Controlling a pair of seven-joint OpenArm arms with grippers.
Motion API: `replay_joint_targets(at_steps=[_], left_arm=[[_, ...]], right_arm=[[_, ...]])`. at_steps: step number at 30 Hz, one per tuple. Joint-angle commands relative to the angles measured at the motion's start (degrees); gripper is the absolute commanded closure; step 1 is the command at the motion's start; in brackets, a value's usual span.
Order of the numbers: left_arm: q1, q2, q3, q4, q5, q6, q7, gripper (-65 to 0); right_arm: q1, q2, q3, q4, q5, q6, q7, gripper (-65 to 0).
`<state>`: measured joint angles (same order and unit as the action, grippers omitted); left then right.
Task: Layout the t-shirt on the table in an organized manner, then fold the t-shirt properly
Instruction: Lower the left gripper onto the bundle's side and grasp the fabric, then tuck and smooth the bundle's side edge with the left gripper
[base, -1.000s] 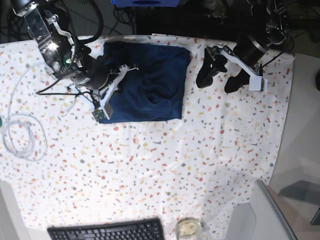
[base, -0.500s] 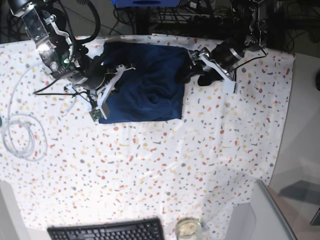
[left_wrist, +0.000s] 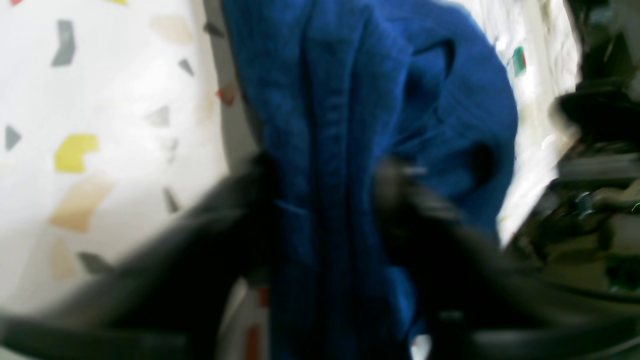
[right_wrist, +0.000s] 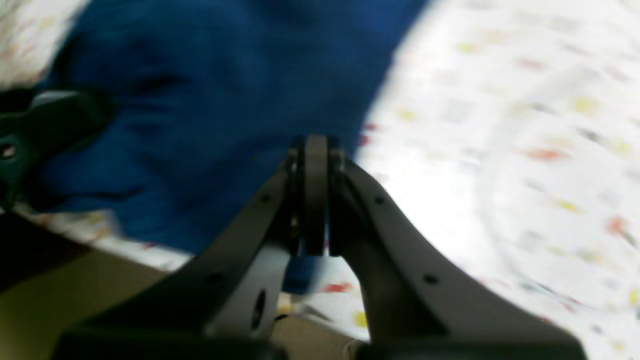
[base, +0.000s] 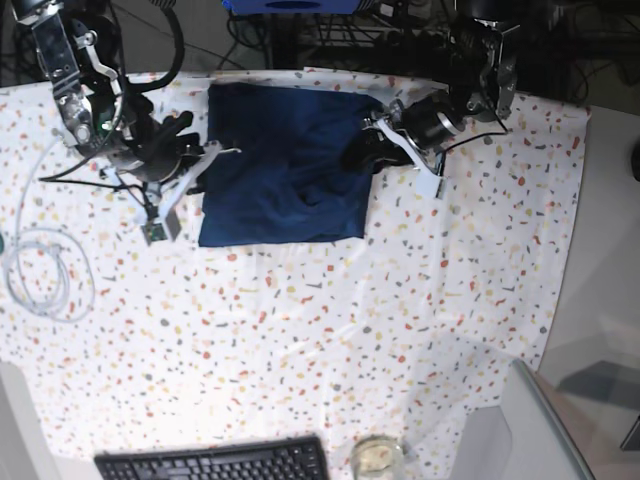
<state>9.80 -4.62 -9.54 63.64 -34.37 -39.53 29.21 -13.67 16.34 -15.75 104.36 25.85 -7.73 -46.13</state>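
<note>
The navy t-shirt (base: 285, 165) lies folded into a rough rectangle at the back of the speckled table (base: 330, 320). My left gripper (base: 362, 152) is at the shirt's right edge. In the left wrist view its blurred fingers (left_wrist: 240, 215) stand on either side of a bunched ridge of blue t-shirt (left_wrist: 330, 125), and the left gripper (left_wrist: 325, 200) is closing on it. My right gripper (base: 205, 152) hovers at the shirt's left edge. In the right wrist view the right gripper (right_wrist: 315, 150) is shut with nothing seen between its tips, and the t-shirt (right_wrist: 225, 100) lies beyond it.
A white cable coil (base: 40, 270) lies at the table's left. A black keyboard (base: 215, 462) and a small glass (base: 378, 455) sit at the front edge. A plain grey surface (base: 605, 250) borders the right side. Dark equipment (base: 330, 30) stands behind the table.
My left gripper moved left from the bare cloth onto the shirt's right edge and is closing on the fabric. The right arm slid a little further left at the shirt's left edge.
</note>
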Motion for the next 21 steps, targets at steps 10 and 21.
replay_joint_targets(at_steps=[10, 21], left_arm=[[-8.44, -4.39, 12.05, 1.02, 12.96, -0.47, 7.67, 0.0], [-24.44, -7.2, 41.41, 0.5, 51.73, -0.47, 3.45, 0.0]], right_arm=[[-3.95, -0.12, 9.73, 0.92, 0.75, 0.03, 5.03, -0.6], [-6.24, -5.04, 17.2, 0.92, 0.48, 0.03, 5.65, -0.6]])
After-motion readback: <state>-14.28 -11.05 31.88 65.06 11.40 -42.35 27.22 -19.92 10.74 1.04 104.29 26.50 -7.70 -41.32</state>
